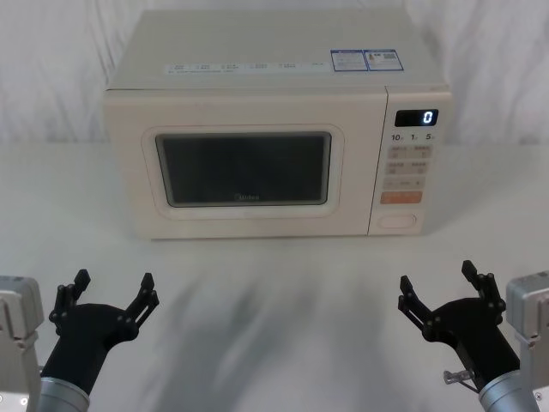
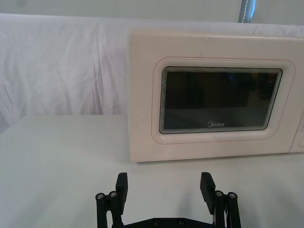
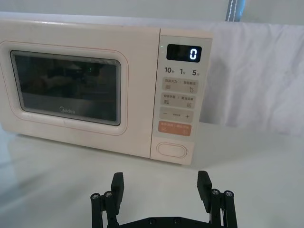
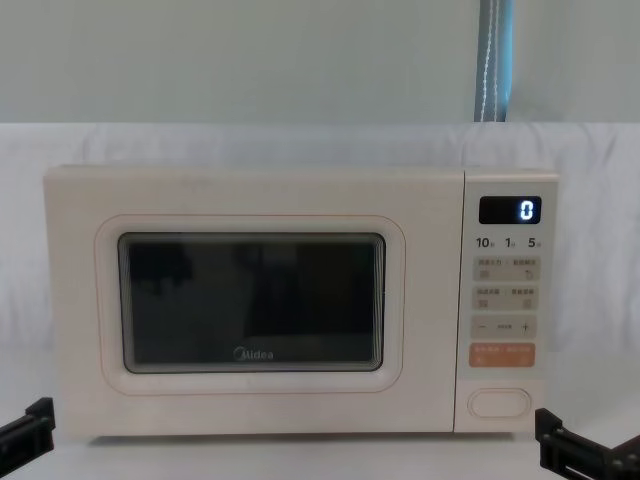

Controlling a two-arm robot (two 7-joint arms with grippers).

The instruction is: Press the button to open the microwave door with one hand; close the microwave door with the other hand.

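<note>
A cream microwave stands at the back of the white table. Its door (image 1: 244, 167) (image 2: 221, 102) (image 3: 66, 90) (image 4: 250, 305) is closed flush, dark window and Midea logo facing me. The button (image 1: 400, 220) (image 3: 172, 149) (image 4: 499, 402), a wide cream pill-shaped key, sits lowest on the control panel, under the orange key. My left gripper (image 1: 113, 292) (image 2: 164, 187) hovers open near the table's front left, well short of the door. My right gripper (image 1: 437, 283) (image 3: 160, 184) is open at the front right, roughly in line with the button but far from it.
The display (image 1: 417, 118) reads 0. An orange key (image 1: 401, 196) and small beige keys lie above the button. White cloth covers the table (image 1: 274, 292) and hangs as a backdrop. Bare tabletop lies between the grippers and the microwave.
</note>
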